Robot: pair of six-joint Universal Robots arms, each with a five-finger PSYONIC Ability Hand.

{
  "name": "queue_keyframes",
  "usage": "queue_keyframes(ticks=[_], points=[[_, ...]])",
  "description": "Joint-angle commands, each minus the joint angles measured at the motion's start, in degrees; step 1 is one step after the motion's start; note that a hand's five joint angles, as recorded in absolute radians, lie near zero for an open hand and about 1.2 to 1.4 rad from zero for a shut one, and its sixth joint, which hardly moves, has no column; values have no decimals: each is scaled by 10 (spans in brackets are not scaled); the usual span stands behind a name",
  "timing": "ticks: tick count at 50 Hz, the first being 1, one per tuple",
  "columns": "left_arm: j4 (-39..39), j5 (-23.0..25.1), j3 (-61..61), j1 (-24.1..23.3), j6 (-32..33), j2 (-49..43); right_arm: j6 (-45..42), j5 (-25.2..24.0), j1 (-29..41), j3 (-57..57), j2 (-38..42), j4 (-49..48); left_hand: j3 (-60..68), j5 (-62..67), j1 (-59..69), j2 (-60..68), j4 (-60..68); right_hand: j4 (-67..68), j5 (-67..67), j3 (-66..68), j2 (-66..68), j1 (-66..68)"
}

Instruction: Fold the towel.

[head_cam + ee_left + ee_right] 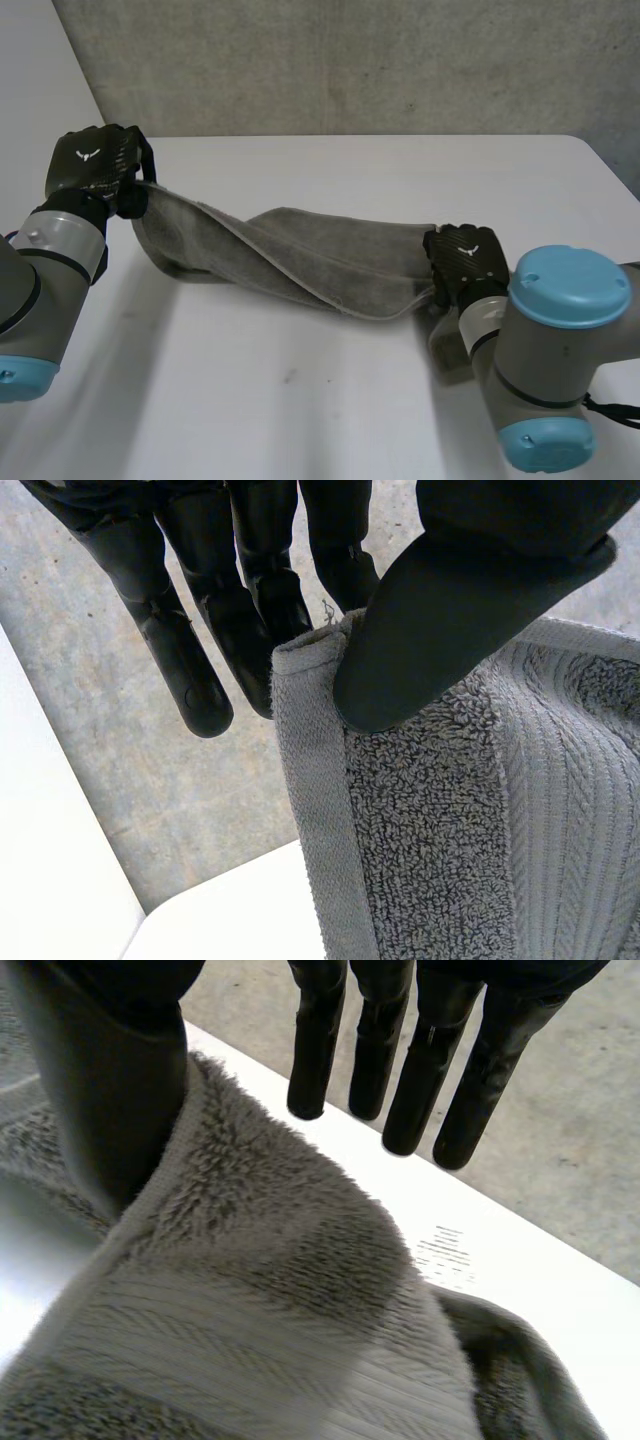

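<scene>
White counter [300, 400] below grey wall [350, 60]. Grey towel [300, 250] stretches twisted across its middle, both ends lifted, likely to straighten it before a fold. Left hand [95, 160] pinches 1 hemmed corner between thumb and fingers; right hand [465, 260] clamps opposite end under thumb, fingers straight beyond it.

grey towel [300, 250] w/ ribbed bands; white table [300, 400].

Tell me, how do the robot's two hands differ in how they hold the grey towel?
The left hand holds its end of the towel raised; the right hand holds its end low by the table. The left hand pinches a flat hemmed corner; the right hand grips a bunched fold. Both press a thumb on the cloth.
</scene>
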Motion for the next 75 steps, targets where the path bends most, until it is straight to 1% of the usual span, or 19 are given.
queue_keyframes(ticks=[1, 2, 4, 10, 12, 15, 18, 20, 26, 31, 34, 40, 45, 52, 56, 59, 61, 68, 75], points=[[0, -1, 1, 1, 0, 0, 1, -10, -42, 30, -31, 2, 102, 108, 109, 102, 101, 246, 239, 242, 245, 239], [0, -1, 1, 1, 0, 0, 1, -10, -42, 30, -31, 2, 102, 108, 109, 102, 101, 247, 240, 243, 246, 240], [-1, -1, 1, 2, 0, 0, 1, -32, -67, 35, -47, 4, 102, 108, 109, 102, 101, 476, 469, 472, 475, 469], [-4, 0, 3, -1, 2, 17, -27, -93, -93, 24, -97, 33, 102, 108, 109, 102, 101, 477, 470, 473, 476, 470], [-6, 1, 5, -1, 1, 33, -79, -140, -102, -8, -141, 106, 102, 108, 109, 102, 101, 477, 470, 473, 476, 470], [-15, 2, 7, -1, 2, 72, -126, -170, -110, -54, -173, 193, 102, 108, 109, 102, 101, 477, 470, 473, 476, 470], [-26, 3, 14, -1, 3, 101, -149, -177, -110, -84, -179, 242, 102, 108, 109, 102, 101, 477, 470, 473, 476, 470], [-33, 3, 19, -1, 3, 115, -186, -180, -116, -138, -185, 334, 102, 108, 109, 102, 101, 477, 470, 473, 476, 470], [-86, 5, 27, 1, 5, 149, -251, -189, -145, -207, -193, 486, 102, 108, 109, 102, 101, 477, 470, 473, 476, 470], [-118, 19, 21, 4, 7, 141, -278, -209, -146, -210, -175, 532, 102, 108, 109, 102, 101, 477, 470, 473, 476, 470], [-122, 34, 13, 7, 7, 127, -284, -222, -145, -214, -126, 531, 102, 108, 109, 102, 101, 477, 470, 473, 476, 470], [-117, 43, 24, 2, 15, 8, -285, -222, -136, -247, -51, 505, 102, 108, 109, 102, 101, 477, 470, 473, 476, 470], [-100, 43, 109, -11, 28, -73, -284, -211, -119, -384, 55, 388, 102, 108, 109, 102, 101, 477, 470, 473, 476, 470], [-50, 22, 319, -20, 23, -111, -278, -202, -105, -518, 72, 218, 102, 108, 109, 102, 101, 477, 470, 473, 476, 470], [-25, -30, 411, -19, 21, -105, -266, -214, -105, -523, 35, 119, 102, 108, 109, 102, 101, 477, 470, 473, 476, 470], [-26, -55, 414, -17, 11, -91, -260, -225, -105, -513, 26, 112, 102, 108, 109, 102, 101, 477, 470, 473, 476, 470], [-28, -58, 401, -17, 4, -84, -253, -265, -106, -481, 17, 123, 102, 108, 109, 102, 101, 477, 470, 473, 476, 470], [-22, -53, 260, -8, -7, -64, -261, -344, -114, -399, 20, 207, 102, 108, 109, 102, 101, 477, 470, 473, 476, 470], [-7, -28, 96, -5, -8, -59, -338, -360, -124, -326, 66, 302, 102, 108, 109, 102, 101, 477, 470, 473, 476, 470]])
